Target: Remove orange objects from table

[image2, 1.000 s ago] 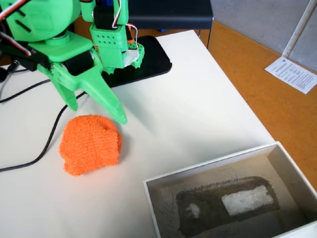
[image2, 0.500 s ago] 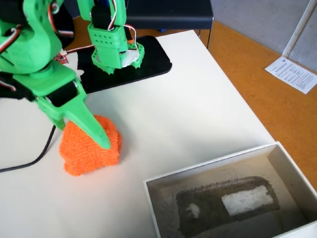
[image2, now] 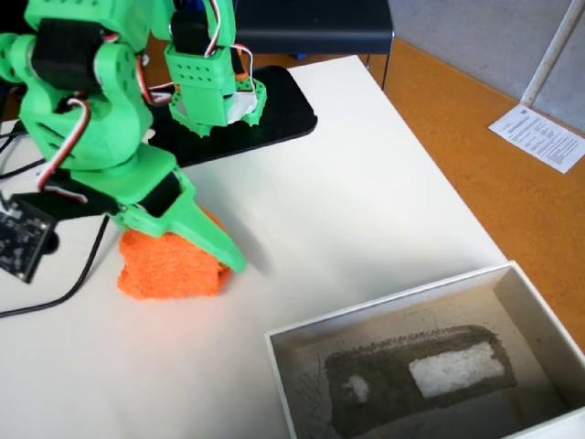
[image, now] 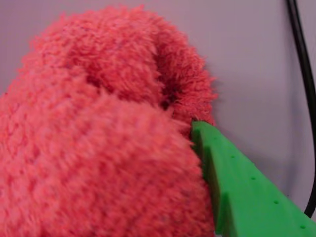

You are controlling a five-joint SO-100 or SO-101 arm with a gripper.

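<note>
The orange cloth wad (image2: 169,270) lies on the white table (image2: 366,201), left of centre in the fixed view. It fills most of the wrist view (image: 98,128). My green gripper (image2: 187,261) comes down over it from the upper left. One green finger (image2: 218,245) presses along its right side, and also shows in the wrist view (image: 237,187), where the fuzz bulges against it. The other finger is hidden behind the wad. The gripper looks shut on the wad, which still touches the table.
A white shallow box (image2: 274,357) with a grey inside stands at the front right. A black flat slab (image2: 283,110) lies at the back by the arm's base. A black cable (image2: 55,297) runs left of the wad (image: 307,98). The table edge and orange-brown floor (image2: 475,155) are at right.
</note>
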